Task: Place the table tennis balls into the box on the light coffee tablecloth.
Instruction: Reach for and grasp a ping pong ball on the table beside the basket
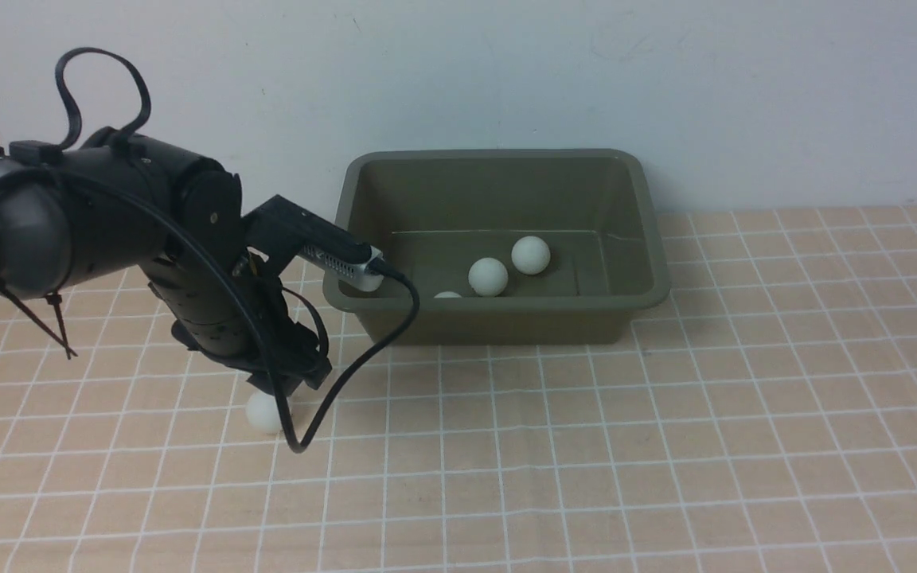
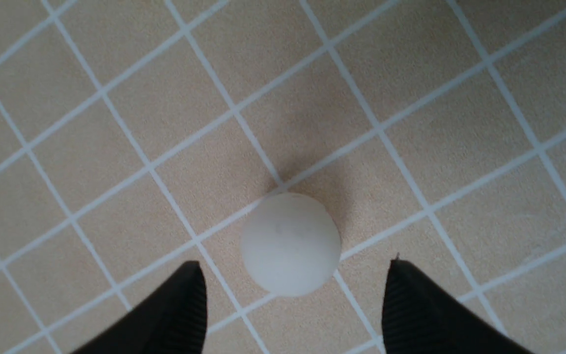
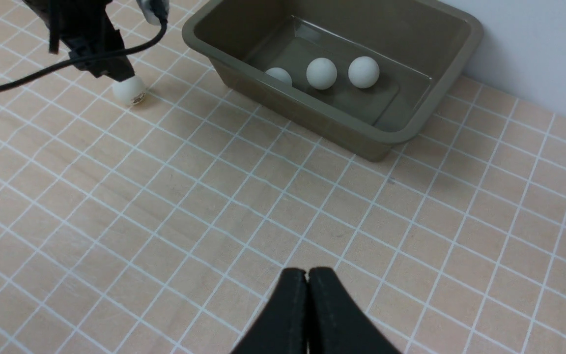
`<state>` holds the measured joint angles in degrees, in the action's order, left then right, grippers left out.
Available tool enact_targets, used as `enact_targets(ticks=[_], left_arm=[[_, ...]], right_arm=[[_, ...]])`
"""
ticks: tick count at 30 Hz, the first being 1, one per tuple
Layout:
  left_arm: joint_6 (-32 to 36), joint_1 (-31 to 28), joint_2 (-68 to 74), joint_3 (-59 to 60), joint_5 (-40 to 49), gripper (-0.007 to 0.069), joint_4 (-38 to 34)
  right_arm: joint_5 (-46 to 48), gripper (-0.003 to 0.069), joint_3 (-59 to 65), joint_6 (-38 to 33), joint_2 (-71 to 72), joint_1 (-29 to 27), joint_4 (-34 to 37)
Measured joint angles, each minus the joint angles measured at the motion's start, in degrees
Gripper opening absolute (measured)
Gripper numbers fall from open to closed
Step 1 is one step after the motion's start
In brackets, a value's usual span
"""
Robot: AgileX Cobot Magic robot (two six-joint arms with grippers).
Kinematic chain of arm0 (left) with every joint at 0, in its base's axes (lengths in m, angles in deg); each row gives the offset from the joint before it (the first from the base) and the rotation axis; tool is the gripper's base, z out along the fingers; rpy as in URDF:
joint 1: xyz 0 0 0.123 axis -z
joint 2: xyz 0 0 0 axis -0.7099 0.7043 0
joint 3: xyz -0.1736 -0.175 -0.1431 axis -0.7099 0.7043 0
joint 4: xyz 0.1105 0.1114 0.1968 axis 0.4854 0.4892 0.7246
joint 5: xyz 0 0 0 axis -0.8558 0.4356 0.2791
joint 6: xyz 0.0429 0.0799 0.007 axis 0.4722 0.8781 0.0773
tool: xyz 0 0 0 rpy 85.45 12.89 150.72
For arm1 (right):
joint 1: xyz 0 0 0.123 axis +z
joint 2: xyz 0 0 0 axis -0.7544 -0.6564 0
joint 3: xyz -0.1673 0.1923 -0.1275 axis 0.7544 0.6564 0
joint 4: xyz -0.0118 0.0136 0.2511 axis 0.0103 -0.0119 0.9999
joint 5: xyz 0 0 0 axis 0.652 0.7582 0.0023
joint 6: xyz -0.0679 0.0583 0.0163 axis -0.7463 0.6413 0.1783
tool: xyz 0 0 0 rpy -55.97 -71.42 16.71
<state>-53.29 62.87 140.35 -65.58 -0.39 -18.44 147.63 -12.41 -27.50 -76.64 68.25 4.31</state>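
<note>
Now left arm [image 1: 108, 215] angled down; left gripper [image 2: 294, 264] wide above ball [image 2: 290, 243], apparently not touching; right gripper [image 3: 306, 273] closed.

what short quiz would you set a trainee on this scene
1. How many table tennis balls lie inside the box?
2. True or false: the left jaws are shut on the ball on the tablecloth.
3. The right jaws are: A) open, B) shut and empty, C) shut on a ball.
Key: 1. three. 2. false: they stand open above it. 3. B.
</note>
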Motion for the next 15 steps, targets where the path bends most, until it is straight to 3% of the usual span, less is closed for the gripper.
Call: enact_targets(ticks=[15], left_arm=[[-4.4, -4.2, 5.3, 0.0, -2.5, 0.0396, -2.1]], right_arm=[[1.0, -0.0016, 0.0, -0.1, 0.0, 0.0, 0.4]])
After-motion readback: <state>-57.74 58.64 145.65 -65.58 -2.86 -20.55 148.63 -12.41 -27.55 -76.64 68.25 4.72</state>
